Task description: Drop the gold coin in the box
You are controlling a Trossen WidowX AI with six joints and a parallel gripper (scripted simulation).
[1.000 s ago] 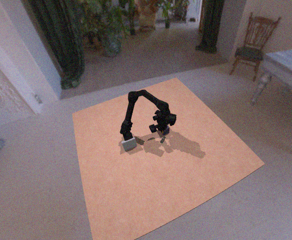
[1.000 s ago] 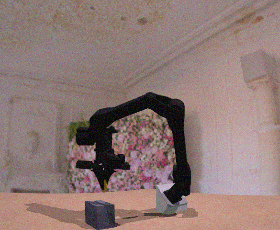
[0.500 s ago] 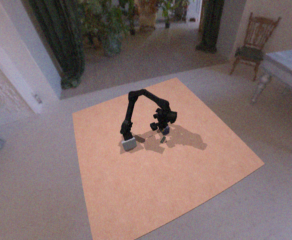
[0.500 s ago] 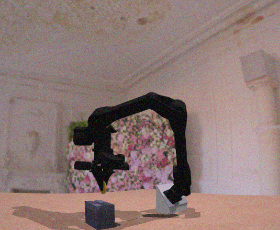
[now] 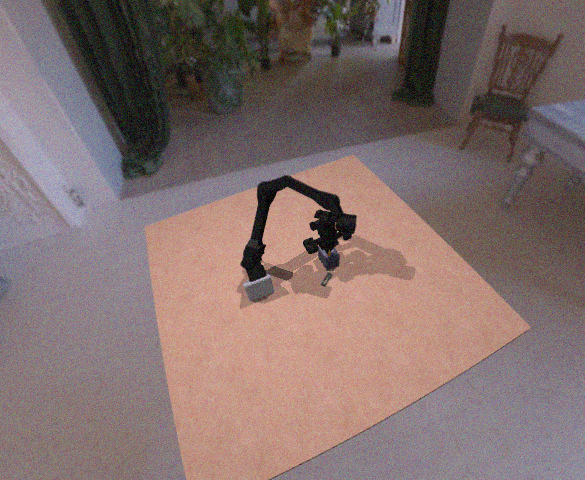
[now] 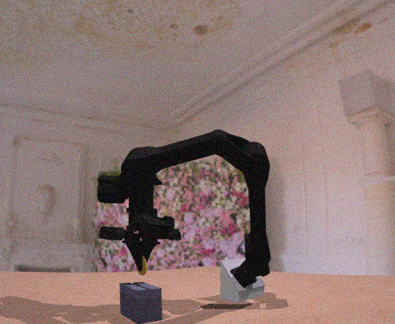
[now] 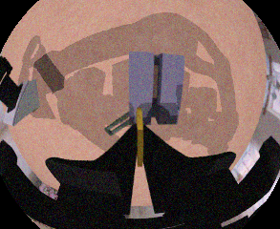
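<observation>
My gripper (image 5: 327, 249) (image 6: 141, 262) (image 7: 139, 129) is shut on the gold coin (image 6: 142, 268) (image 7: 140, 143), which hangs on edge below the fingertips. The closed box (image 5: 329, 261) (image 6: 140, 302) (image 7: 140, 78), blue-grey here, stands below. In the exterior view a gap shows between coin and lid. In the wrist view the slot (image 7: 157, 88) runs up the image, and the coin is nearly parallel to it but left of its line, overlapping the lid's near part. The empty dark-green holder (image 5: 326, 279) (image 7: 117, 126) lies beside the box, turned at an angle; it is hidden in the exterior view.
The arm's light-grey base block (image 5: 259, 289) (image 6: 229, 287) (image 7: 29, 101) stands on the same orange-tan surface (image 5: 302, 372), to the left of the box in the top view. The arm arches between base and box. Its shadows fall around the box and holder and on the lid.
</observation>
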